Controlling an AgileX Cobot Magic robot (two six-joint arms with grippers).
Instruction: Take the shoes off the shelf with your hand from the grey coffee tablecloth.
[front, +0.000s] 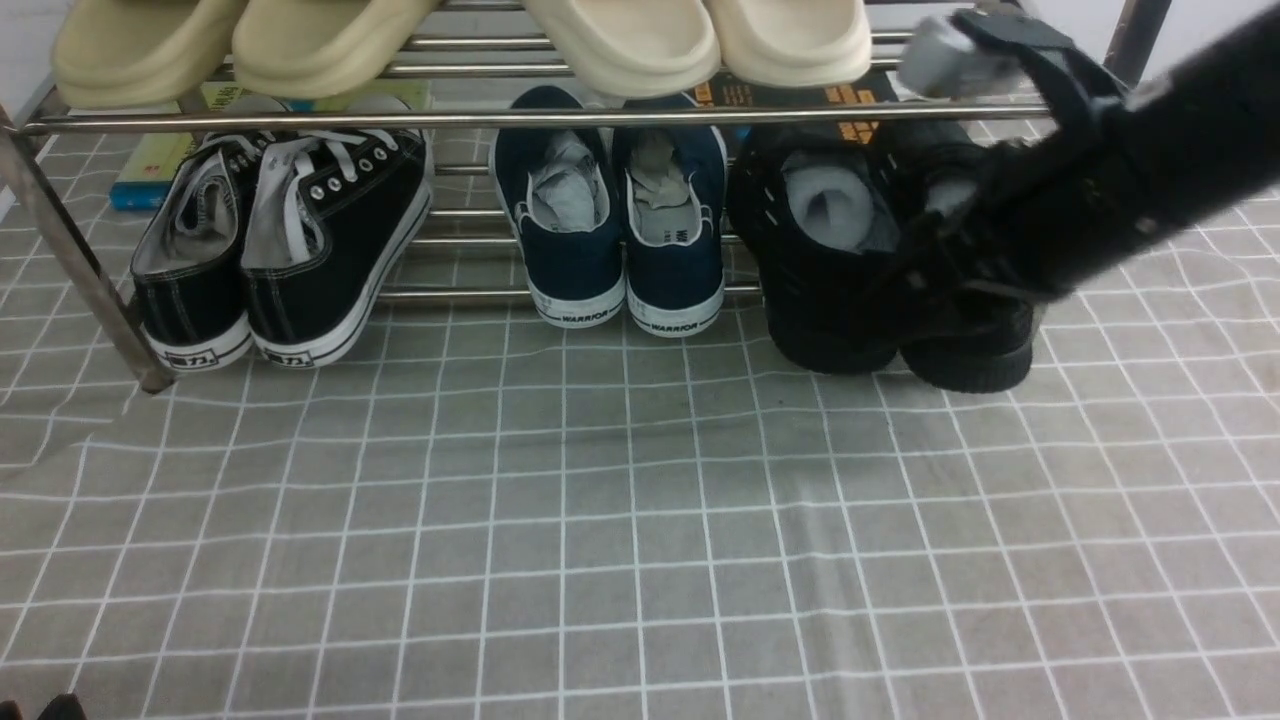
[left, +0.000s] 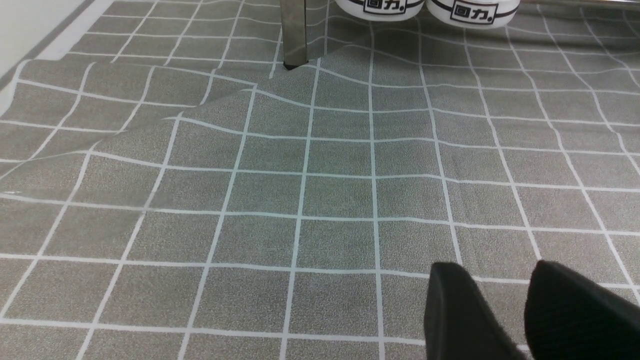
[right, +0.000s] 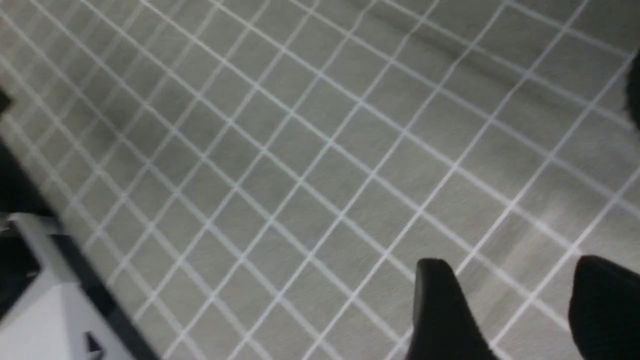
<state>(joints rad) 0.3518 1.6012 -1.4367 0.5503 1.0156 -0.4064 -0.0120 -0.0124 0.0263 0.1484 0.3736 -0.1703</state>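
Note:
The all-black mesh shoes (front: 830, 270) stand on the right end of the lower tier of the silver shelf (front: 600, 118), heels at the front bar. My right arm reaches in from the upper right across them. The right gripper (front: 930, 285) hangs in front of the right-hand shoe, dark against dark. In the right wrist view the right gripper (right: 510, 285) is open, with only the grey tablecloth (right: 300, 175) between its fingers. The left gripper (left: 500, 282) is open and empty, low over the tablecloth (left: 300, 175) well in front of the shelf's left leg (left: 294, 35).
Black canvas sneakers with white soles (front: 280, 240) and navy "WARRIOR" shoes (front: 610, 220) share the lower tier. Cream slippers (front: 450, 40) sit on the top tier. Books (front: 150, 165) lie behind. The tablecloth (front: 640, 500) is wrinkled near the left leg. A white robot part (right: 40, 300) shows.

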